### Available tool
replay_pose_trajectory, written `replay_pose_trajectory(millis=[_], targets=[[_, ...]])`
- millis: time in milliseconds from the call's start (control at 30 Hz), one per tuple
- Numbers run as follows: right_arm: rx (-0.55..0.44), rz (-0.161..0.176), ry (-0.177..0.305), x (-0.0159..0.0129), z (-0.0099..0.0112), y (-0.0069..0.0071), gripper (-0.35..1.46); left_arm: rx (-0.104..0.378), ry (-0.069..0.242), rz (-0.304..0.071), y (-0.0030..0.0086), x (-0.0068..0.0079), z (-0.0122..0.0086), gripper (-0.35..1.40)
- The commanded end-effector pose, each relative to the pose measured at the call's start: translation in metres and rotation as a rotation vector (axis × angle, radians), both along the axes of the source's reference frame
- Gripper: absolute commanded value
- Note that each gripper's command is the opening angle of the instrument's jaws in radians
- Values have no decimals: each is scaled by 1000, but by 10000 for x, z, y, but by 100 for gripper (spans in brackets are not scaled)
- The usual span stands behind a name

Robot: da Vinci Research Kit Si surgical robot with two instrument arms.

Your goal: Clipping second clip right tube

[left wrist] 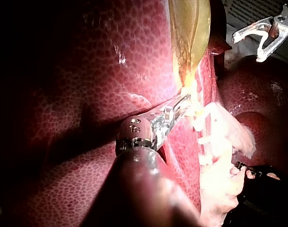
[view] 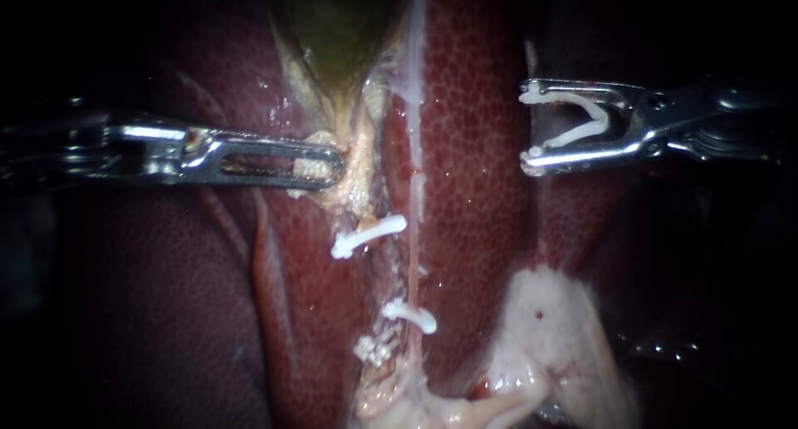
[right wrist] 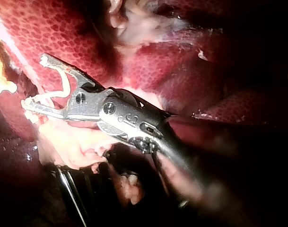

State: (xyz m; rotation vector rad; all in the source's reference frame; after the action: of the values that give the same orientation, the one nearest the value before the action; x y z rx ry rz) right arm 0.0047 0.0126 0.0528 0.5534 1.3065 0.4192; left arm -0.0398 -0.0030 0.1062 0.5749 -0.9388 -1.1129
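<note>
Holding open clip (view: pixel 592 130), right instrument (view: pixel 527 125) end effector wide above liver (view: pixel 474 163); left instrument (view: pixel 328 165) clamps gallbladder (view: pixel 341 30).

The gallbladder (view: pixel 341 30) is set far on the liver (view: pixel 474 146), its neck gripped from the left by the left instrument (view: pixel 331 166). Nearer, one clip (view: pixel 368 235) is seated just left of the right tube (view: pixel 413 263), and a second clip (view: pixel 410 314), nearer still, is seated on it. A loaded clip (view: pixel 573 135) is held in the right instrument (view: pixel 527 125), well right of the tube.
</note>
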Motion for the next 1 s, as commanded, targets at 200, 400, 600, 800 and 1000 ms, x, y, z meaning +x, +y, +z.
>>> replay_pose_trajectory(millis=[200,400,600,800,1000], targets=[[0,0,0,0,-1,0,60,1,-1,1,1,1,-1,-35],[-1,0,0,0,0,-1,60,5,-3,3,8,10,-8,-35],[-1,0,0,0,0,-1,60,9,7,-6,20,27,-24,-35],[-1,0,0,0,0,-1,60,11,1,-38,35,47,-46,-35],[-1,-1,0,0,0,-1,60,-12,-1,-63,51,70,-67,-35]])
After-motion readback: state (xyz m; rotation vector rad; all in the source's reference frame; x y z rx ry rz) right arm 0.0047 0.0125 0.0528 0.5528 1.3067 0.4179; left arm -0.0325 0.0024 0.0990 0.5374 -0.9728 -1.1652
